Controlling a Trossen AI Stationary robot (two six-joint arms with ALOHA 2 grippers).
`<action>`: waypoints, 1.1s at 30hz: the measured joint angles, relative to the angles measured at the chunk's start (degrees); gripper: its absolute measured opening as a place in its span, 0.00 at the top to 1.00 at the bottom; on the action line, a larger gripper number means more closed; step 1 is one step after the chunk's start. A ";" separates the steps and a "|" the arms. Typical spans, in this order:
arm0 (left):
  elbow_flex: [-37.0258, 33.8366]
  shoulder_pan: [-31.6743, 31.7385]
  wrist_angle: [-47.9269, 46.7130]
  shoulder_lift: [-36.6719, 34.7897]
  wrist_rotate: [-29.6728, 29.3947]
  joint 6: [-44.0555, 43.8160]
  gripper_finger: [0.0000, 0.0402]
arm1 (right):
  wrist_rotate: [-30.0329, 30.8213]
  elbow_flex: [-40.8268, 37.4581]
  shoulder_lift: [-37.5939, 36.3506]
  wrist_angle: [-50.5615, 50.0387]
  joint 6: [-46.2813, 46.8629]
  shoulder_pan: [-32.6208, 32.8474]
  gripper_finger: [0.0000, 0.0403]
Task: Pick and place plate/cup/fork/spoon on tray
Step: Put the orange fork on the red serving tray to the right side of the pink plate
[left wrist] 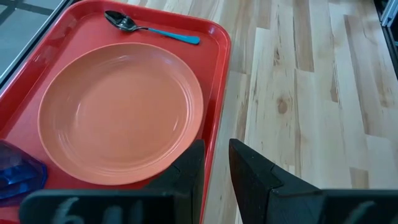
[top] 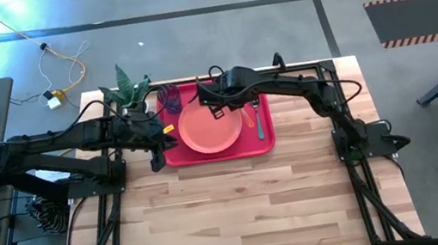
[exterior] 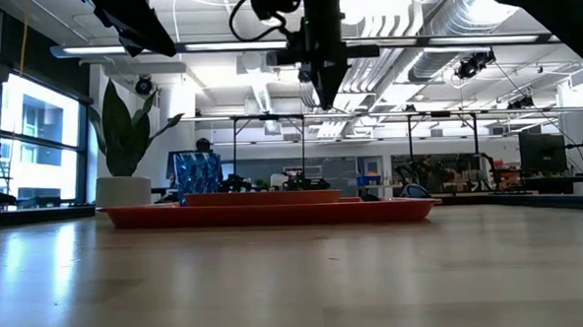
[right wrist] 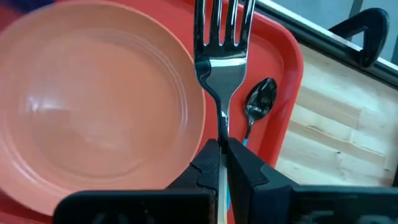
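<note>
The red tray point(top: 267, 140) lies at the table's far middle. On it rest the salmon plate point(top: 209, 128), the blue cup point(top: 170, 99) at its far left, and the teal-handled spoon point(top: 258, 118) to the right of the plate. My right gripper point(top: 221, 109) hovers above the plate's right side, shut on the fork point(right wrist: 222, 37). My left gripper point(left wrist: 216, 171) hangs over the tray's near left corner, empty, with a narrow gap between its fingers. My right gripper pinches the fork just behind its neck point(right wrist: 222, 127) between its two fingers point(right wrist: 205, 165), which lie along the fork. The handle shows, running back between them. The tines point(right wrist: 224, 18) stick out past the fingertips. The fork is lifted clear, over the plate's right rim and the tray.
A white pot with a green plant point(top: 132, 96) stands just off the tray's far left corner, next to the cup. Bare wooden tabletop point(top: 249, 205) stretches on the near side of the tray. The room beyond shows in the low view.
</note>
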 joint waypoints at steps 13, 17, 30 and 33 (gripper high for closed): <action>0.00 0.00 0.04 0.00 -2.42 0.66 0.84 | -0.18 -0.06 1.02 -0.02 -3.99 -2.68 1.00; 0.00 0.01 0.06 -0.01 -3.51 0.96 0.84 | -0.02 -2.98 0.63 0.17 -3.80 -2.64 1.00; 0.00 0.00 0.14 0.00 -3.52 0.98 0.84 | -4.52 -23.14 -6.73 7.93 1.08 -1.57 1.00; 0.00 0.01 0.15 0.01 -3.52 0.98 0.84 | -5.75 -26.41 -7.26 10.69 2.08 -2.15 1.00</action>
